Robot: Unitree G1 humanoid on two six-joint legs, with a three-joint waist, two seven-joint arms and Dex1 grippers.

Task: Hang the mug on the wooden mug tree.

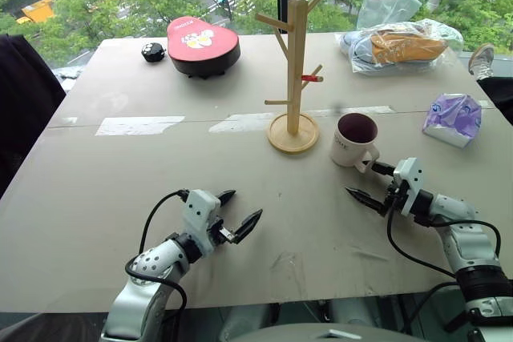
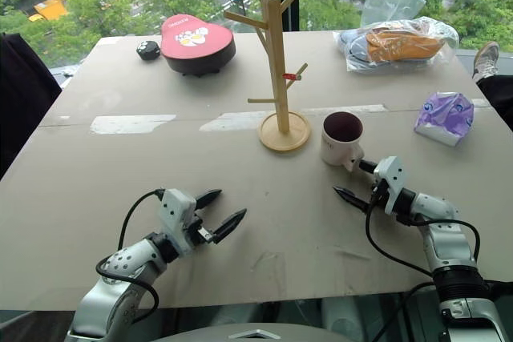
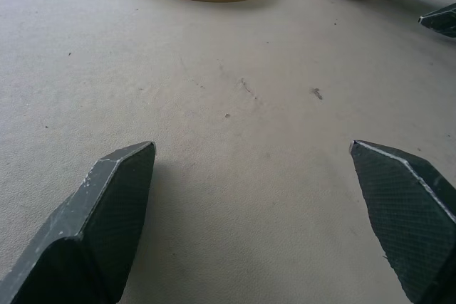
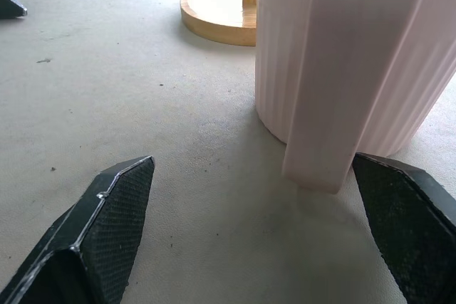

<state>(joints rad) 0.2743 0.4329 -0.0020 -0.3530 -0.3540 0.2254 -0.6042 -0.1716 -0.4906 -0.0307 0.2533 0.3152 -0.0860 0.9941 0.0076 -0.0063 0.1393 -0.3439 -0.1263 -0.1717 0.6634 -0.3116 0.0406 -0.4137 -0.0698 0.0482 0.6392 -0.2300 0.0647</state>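
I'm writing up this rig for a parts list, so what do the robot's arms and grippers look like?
Both arms are silver-grey metal segments with black joints and a looping black cable. The left gripper and the right gripper each have a white housing bearing two black, pointed fingers; the wrist views show a fine cross-hatched texture on them.

My left gripper (image 1: 239,212) sits low on my left side, forearm angled forward and inward, black fingers (image 3: 107,226) spread wide with nothing between them. My right gripper (image 1: 371,184) reaches further forward on my right, wrist turned inward so it points to the left. Its fingers (image 4: 100,233) are also spread fully apart and grip nothing. Cables loop along both forearms. Both wrists roughly level.
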